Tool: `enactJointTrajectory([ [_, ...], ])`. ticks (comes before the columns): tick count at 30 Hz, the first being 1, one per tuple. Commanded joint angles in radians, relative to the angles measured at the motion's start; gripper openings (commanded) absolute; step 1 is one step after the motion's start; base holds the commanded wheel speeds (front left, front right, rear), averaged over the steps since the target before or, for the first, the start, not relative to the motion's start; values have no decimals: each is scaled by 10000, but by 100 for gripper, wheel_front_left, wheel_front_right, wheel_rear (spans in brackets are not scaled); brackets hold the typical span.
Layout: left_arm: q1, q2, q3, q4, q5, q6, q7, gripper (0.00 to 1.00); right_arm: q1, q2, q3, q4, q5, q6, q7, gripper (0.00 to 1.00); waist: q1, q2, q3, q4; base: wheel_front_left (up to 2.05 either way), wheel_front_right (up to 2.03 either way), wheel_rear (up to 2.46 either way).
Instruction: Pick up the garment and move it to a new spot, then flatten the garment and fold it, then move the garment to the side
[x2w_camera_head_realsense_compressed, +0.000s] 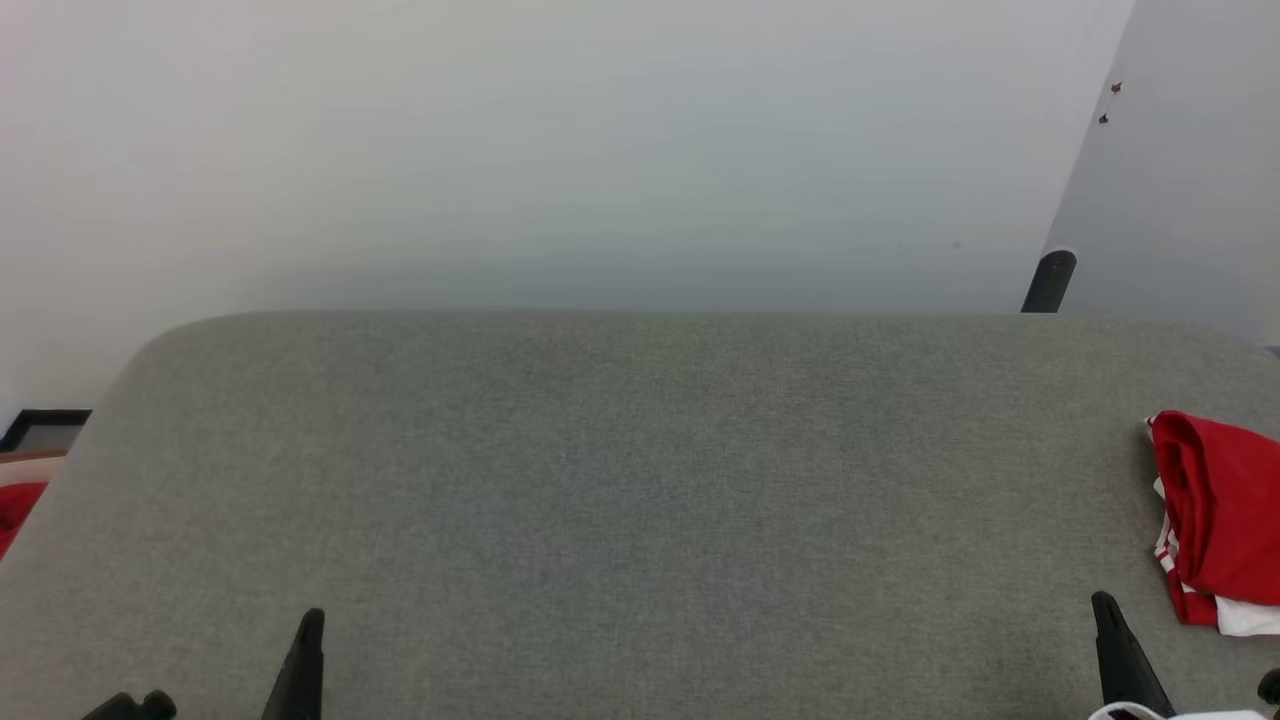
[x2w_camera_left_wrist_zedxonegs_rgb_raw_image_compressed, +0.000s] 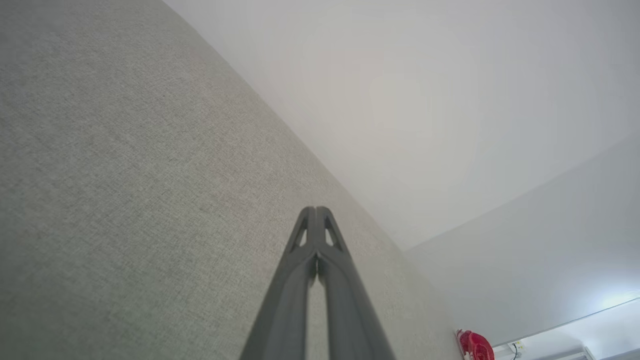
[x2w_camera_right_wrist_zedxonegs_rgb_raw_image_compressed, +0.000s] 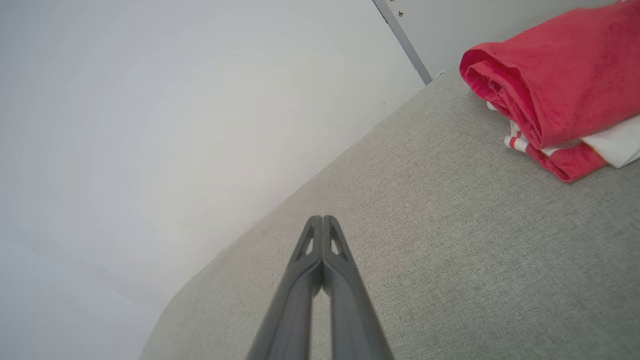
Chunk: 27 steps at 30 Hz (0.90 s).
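The garment (x2w_camera_head_realsense_compressed: 1220, 520) lies folded in a red bundle with white and striped trim at the right edge of the grey table (x2w_camera_head_realsense_compressed: 620, 480). In the right wrist view the garment (x2w_camera_right_wrist_zedxonegs_rgb_raw_image_compressed: 555, 85) sits at the upper right, apart from my right gripper (x2w_camera_right_wrist_zedxonegs_rgb_raw_image_compressed: 322, 220), whose fingers are pressed together and hold nothing. My right gripper (x2w_camera_head_realsense_compressed: 1100, 600) stands at the lower right, just left of the garment. At the lower left my left gripper (x2w_camera_head_realsense_compressed: 313, 615) is shut and empty, its tips (x2w_camera_left_wrist_zedxonegs_rgb_raw_image_compressed: 316, 210) above bare table; the garment (x2w_camera_left_wrist_zedxonegs_rgb_raw_image_compressed: 475, 346) shows far off.
A white wall rises behind the table's far edge. A dark post (x2w_camera_head_realsense_compressed: 1048, 282) stands behind the back right corner. Something red (x2w_camera_head_realsense_compressed: 15, 510) lies beside the table at the far left, low down.
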Motion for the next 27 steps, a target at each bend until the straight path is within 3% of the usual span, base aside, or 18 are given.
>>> enactJointTrajectory([
  [1,-257,13,83,-82,-222,-21,46,0,-270,-8,-41,-66,299,-3,40,0,0,-1,16,-6,0,0,0],
  [27,-1002,-563,334,135,-2523,-33,792,0,-1035,16,-121,301,3559,-4,771,0,0,-1,350,-105,0,0,0],
])
